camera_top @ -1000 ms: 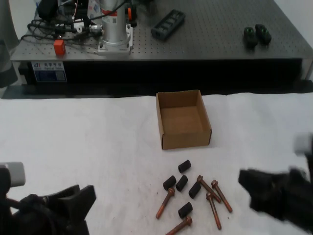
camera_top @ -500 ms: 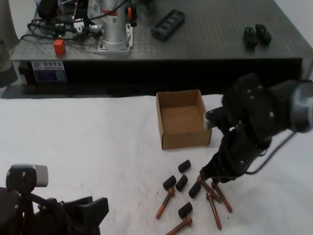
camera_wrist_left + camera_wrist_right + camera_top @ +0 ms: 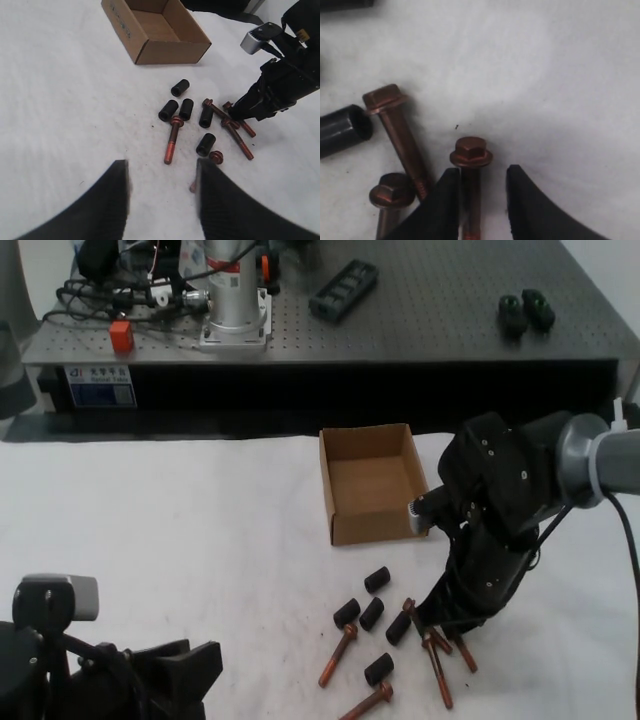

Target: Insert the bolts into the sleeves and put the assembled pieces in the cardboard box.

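Note:
Several copper bolts (image 3: 337, 655) and several black sleeves (image 3: 372, 613) lie loose on the white cloth in front of the open cardboard box (image 3: 380, 523). My right gripper (image 3: 441, 625) points down at the right side of the pile. In the right wrist view it (image 3: 482, 172) is open and straddles the shank of one bolt (image 3: 471, 151); one finger touches the shank and the other stands a little off. Another bolt (image 3: 395, 120) and a sleeve (image 3: 342, 130) lie beside it. My left gripper (image 3: 162, 200) is open and holds nothing, low at the near left, short of the pile (image 3: 171, 142).
A grey perforated bench (image 3: 430, 310) runs along the back with cables, a metal post (image 3: 235, 300) and small black parts. White cloth lies bare left of the box (image 3: 172, 52) and around the left arm (image 3: 110, 680).
The right arm swung in from the right edge and came down over the bolts at the pile's right side. The left arm shifted slightly at first, then kept still.

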You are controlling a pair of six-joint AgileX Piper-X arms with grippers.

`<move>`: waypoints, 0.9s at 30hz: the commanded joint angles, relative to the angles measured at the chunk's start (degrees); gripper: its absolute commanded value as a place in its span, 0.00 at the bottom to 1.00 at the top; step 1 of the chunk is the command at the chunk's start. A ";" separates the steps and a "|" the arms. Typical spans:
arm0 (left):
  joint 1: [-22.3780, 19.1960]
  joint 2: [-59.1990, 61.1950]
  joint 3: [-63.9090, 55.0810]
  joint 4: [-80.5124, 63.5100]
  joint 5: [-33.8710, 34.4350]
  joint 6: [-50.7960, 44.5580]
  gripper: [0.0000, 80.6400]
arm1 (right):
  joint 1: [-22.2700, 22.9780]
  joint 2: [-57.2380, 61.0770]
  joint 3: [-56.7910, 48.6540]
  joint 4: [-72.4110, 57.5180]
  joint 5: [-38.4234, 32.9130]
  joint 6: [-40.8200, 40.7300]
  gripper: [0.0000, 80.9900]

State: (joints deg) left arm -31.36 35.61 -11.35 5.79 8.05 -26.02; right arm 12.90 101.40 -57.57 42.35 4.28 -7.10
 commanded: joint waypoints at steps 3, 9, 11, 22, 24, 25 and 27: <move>0.01 0.03 -0.56 -0.73 0.36 0.82 0.39 | -0.12 1.35 -0.49 0.89 -0.01 -0.69 0.28; 0.01 0.03 -0.56 -0.65 2.90 3.41 0.39 | -0.24 2.47 -0.49 -0.17 0.20 -3.10 0.16; 0.01 1.27 -0.89 -0.75 4.88 4.93 0.39 | -0.59 2.01 -0.49 -1.31 0.20 -3.58 0.02; 0.01 30.39 -23.21 6.98 14.42 18.09 0.39 | -6.05 -15.39 -0.49 3.93 -7.64 -1.64 0.02; 0.01 38.02 -31.23 12.27 15.31 21.27 0.38 | -6.89 -19.51 -0.16 5.50 -9.07 -1.50 0.02; 0.01 41.79 -35.43 15.36 15.36 23.05 0.37 | -7.26 -21.79 0.34 5.79 -9.50 -1.50 0.02; -0.49 48.42 -43.05 21.60 15.35 26.98 0.33 | -7.99 -25.82 2.11 5.86 -9.61 -1.50 0.02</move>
State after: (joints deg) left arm -31.62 82.15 -52.01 24.13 22.80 -3.96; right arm 6.06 81.22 -57.14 46.92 -3.52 -8.86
